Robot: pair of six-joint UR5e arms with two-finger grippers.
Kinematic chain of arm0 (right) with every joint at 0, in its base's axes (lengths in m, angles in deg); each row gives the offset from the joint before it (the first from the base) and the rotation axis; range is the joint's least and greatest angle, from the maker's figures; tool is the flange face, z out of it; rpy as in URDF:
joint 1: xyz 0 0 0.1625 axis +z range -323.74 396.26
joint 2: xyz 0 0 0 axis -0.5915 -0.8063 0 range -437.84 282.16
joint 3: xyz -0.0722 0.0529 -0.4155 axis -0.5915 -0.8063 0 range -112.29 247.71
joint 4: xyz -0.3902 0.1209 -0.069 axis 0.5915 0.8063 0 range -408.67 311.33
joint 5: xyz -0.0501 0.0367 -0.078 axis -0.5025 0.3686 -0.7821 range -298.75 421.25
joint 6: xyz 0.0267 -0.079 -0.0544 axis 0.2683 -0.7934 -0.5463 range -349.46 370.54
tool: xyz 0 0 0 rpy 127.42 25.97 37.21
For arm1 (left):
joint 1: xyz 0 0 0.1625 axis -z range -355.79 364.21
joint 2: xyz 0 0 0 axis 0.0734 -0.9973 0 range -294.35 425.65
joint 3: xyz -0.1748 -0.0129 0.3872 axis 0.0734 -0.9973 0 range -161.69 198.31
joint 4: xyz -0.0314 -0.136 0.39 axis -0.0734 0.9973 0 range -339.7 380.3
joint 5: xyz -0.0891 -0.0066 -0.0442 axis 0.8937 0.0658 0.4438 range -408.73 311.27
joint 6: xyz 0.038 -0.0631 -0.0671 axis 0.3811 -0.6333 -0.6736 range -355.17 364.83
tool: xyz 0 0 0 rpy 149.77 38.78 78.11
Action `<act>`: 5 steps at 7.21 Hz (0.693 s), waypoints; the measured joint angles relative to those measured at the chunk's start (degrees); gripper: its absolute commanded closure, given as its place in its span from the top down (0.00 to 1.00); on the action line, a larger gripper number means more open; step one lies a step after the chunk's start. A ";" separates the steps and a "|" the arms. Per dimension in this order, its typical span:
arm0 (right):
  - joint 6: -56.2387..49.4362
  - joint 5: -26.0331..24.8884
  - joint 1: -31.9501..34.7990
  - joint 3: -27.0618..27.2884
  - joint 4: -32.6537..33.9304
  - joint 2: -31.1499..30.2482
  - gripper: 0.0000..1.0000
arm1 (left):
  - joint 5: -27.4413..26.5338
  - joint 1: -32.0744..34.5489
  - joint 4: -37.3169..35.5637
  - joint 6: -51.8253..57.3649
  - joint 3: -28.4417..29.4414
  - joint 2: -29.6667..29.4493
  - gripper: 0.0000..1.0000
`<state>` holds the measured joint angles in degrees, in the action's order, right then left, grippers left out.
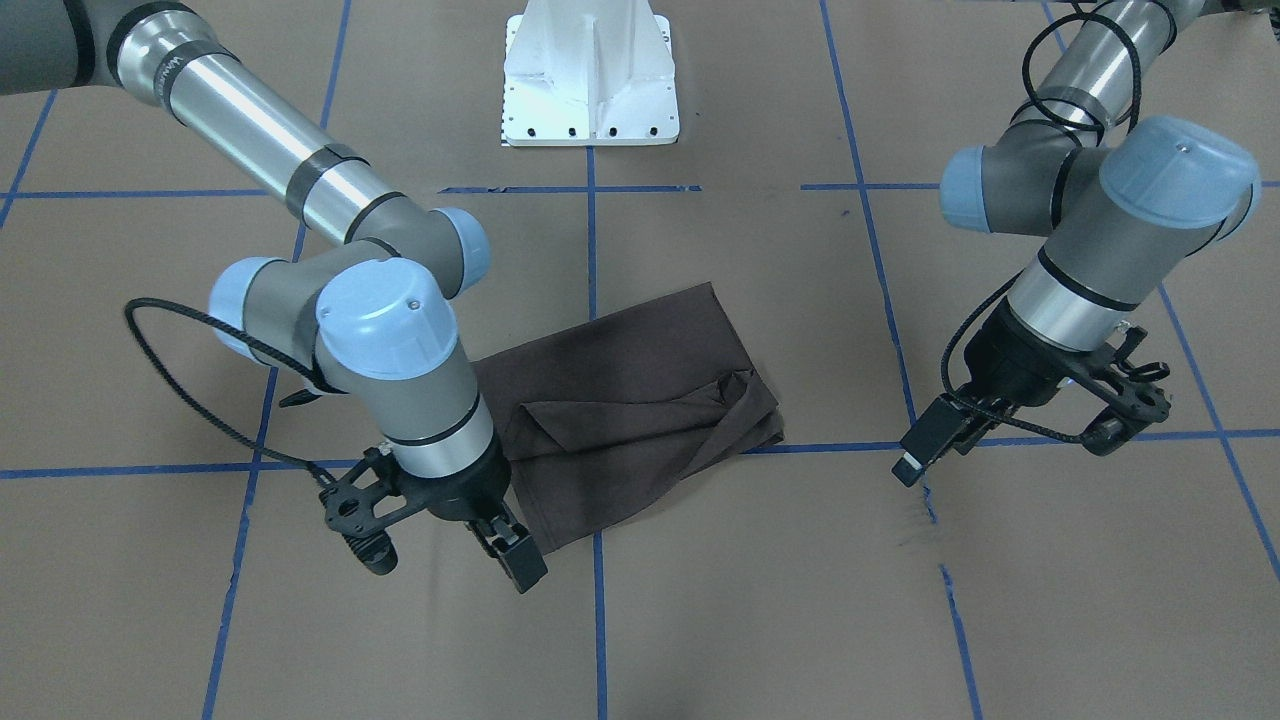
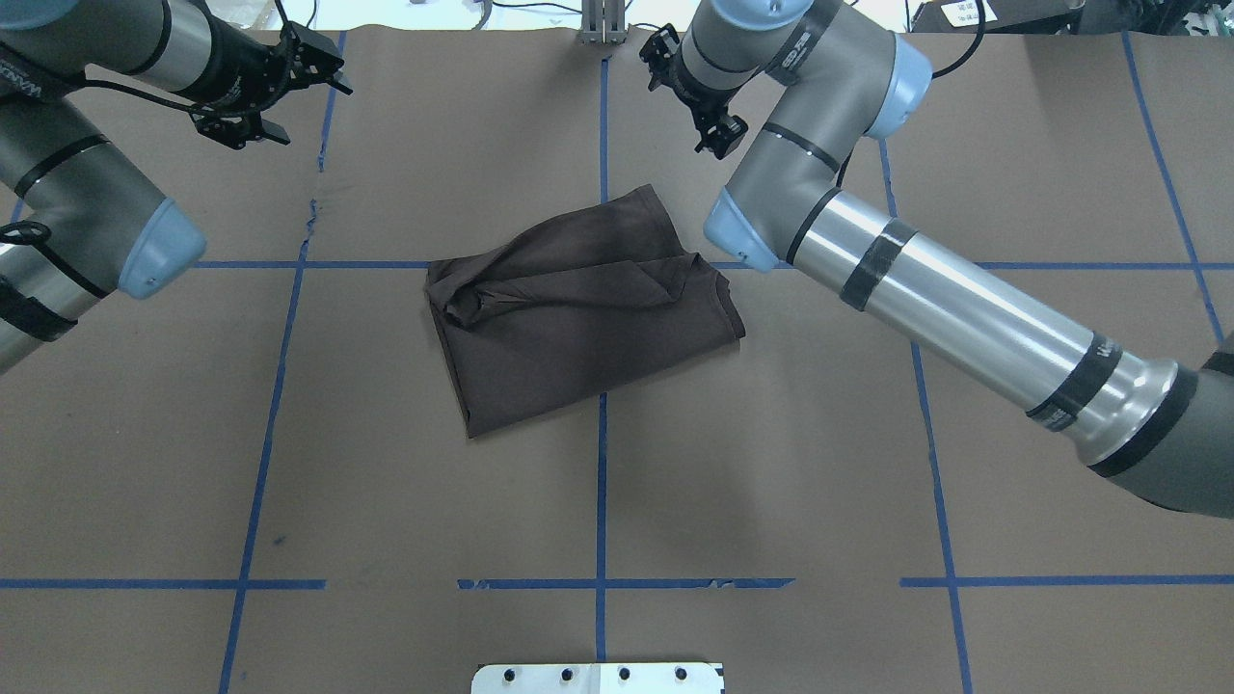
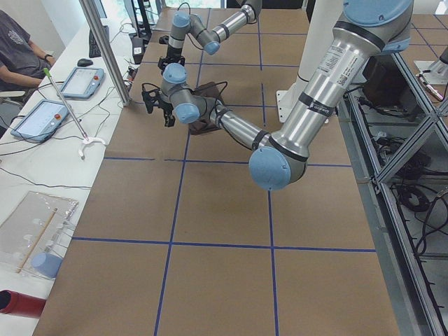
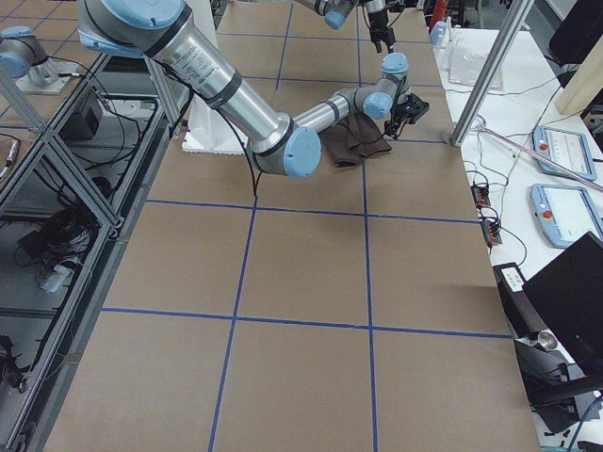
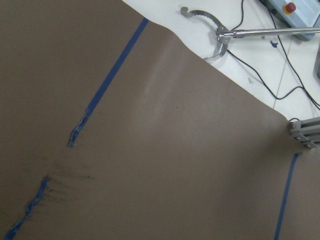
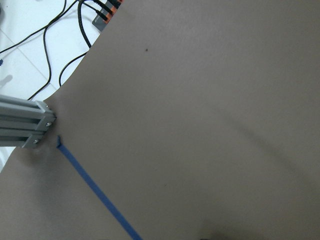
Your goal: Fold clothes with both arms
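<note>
We log, left to right in the overhead view: the left black two-fingered end effector (image 1: 918, 452), fingers wide open, empty, hanging over bare brown paper well apart from the cloth. Next, the dark brown-grey thin T-shirt (image 2: 578, 304), folded into a rough rectangle at the middle of the paper-covered bench (image 2: 771, 463), one loose flap bunched along its far side. Last, the right black two-fingered end effector (image 1: 512, 550), just beside the shirt's far corner; its fingers are wide open.

Risk, in our judgement: the bunched flap may drag or unfold if pinched carelessly, since the fabric is thin. Open room lies wide on every side of the shirt; torn blue tape (image 2: 310, 217) sits near the left end effector.
</note>
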<state>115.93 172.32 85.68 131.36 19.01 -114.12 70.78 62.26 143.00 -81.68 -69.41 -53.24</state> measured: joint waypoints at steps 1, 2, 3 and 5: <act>-9.06 3.90 3.25 4.27 4.91 -3.26 1.00 | 0.56 0.21 -0.02 2.47 -1.83 2.34 1.00; -18.66 7.42 6.93 8.52 7.84 -8.10 1.00 | 0.80 1.01 -0.05 7.27 -3.64 5.26 1.00; -28.10 10.49 10.81 11.71 9.08 -13.30 1.00 | 1.30 2.86 -0.06 13.52 -4.86 8.36 1.00; -44.15 14.41 17.29 14.58 9.72 -21.33 1.00 | 3.31 8.13 -0.01 28.23 -5.53 14.60 1.00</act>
<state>71.78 186.73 102.97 145.94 28.73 -135.44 74.09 70.40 142.99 -53.45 -74.95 -38.64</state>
